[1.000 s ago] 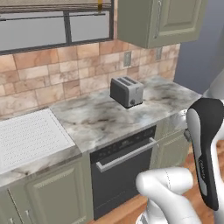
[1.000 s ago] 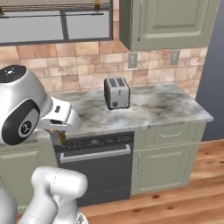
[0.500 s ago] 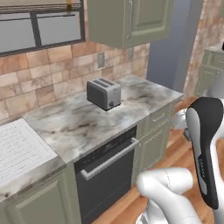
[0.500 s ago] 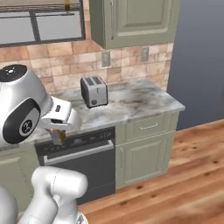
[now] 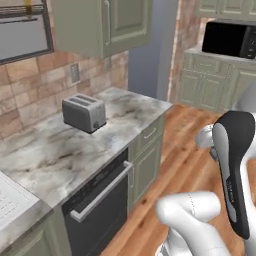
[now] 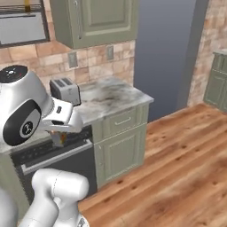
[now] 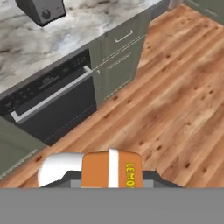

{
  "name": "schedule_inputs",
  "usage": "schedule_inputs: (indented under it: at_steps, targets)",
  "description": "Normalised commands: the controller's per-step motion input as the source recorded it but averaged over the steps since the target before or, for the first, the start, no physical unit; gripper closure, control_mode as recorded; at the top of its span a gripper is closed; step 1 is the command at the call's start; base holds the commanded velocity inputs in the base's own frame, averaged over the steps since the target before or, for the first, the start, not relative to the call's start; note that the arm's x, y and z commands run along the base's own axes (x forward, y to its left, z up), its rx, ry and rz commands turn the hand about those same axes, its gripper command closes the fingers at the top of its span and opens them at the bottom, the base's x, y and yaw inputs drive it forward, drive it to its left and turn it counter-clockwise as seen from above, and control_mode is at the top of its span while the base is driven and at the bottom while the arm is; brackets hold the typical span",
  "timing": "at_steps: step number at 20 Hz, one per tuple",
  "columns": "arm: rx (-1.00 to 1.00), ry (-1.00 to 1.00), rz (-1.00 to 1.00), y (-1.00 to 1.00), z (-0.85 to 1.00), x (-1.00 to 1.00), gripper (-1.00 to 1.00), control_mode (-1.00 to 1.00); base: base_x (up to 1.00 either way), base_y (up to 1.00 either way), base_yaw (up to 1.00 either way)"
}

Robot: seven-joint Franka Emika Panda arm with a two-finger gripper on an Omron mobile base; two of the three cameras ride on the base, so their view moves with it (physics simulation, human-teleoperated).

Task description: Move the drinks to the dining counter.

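Between the fingers: orange can (image 7: 112, 169), lower part hidden by the grey hand
Gripper (image 6: 60, 138): closed on the can, fingertips visible on both sides
Worktop (image 5: 65, 150): toaster (image 5: 84, 112), top cut off

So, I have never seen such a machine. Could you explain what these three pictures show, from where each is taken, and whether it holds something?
It is a white robot arm on a driving base, in a rendered kitchen. Two pictures come from cameras on the base, behind the arm to its left and right. The third looks along the hand, down at the wooden floor. On the marble worktop stands a silver toaster, above a black oven. The jaws appear to hold an orange can, so one drink is being carried.
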Motion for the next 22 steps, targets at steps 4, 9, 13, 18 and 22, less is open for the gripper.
schedule_inputs:
  at_steps: [4,9,13,18,22]
  targets:
    - [0.0,0.0,0.0,0.0,0.0,0.0,1.0,1.0,-0.15,0.0,-0.43]
    - [0.0,0.0,0.0,0.0,0.0,0.0,1.0,1.0,-0.13,0.0,-0.42]
    - [0.0,0.0,0.0,0.0,0.0,0.0,1.0,1.0,-0.06,0.06,-0.42]
    - [0.0,0.0,0.0,0.0,0.0,0.0,1.0,1.0,0.0,0.17,-0.46]
    - [0.0,0.0,0.0,0.0,0.0,0.0,1.0,1.0,0.0,0.13,-0.49]
